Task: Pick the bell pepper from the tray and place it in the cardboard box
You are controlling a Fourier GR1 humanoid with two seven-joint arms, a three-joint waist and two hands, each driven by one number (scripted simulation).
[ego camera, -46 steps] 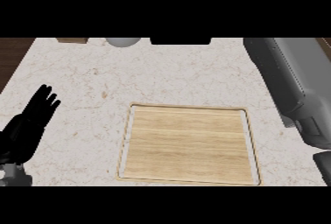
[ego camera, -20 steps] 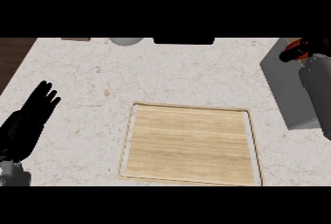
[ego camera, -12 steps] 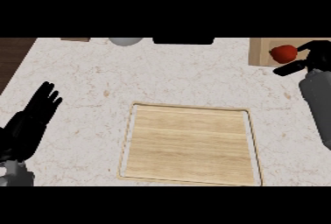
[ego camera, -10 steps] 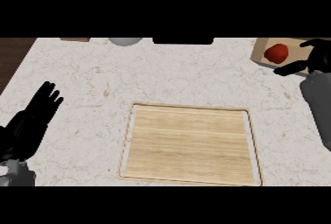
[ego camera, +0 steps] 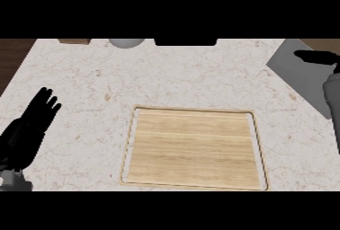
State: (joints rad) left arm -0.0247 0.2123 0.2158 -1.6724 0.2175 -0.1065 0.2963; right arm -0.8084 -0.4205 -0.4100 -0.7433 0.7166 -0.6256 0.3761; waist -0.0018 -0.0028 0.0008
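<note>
Counting one tray [ego camera: 194, 150], two hands

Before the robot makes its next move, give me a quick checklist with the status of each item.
1. Wooden tray holds no bell pepper: ok, its surface is bare.
2. Bell pepper in the cardboard box: cannot tell, only part of the box shows in the head view.
3. Right hand free of the pepper: cannot tell, only a dark part shows at the upper right edge over a grey panel.
4. Left hand out of the way: ok, it rests open at the left edge, fingers up, apart from the tray.
5. Counter between tray and right hand free of obstacles: ok.
</note>
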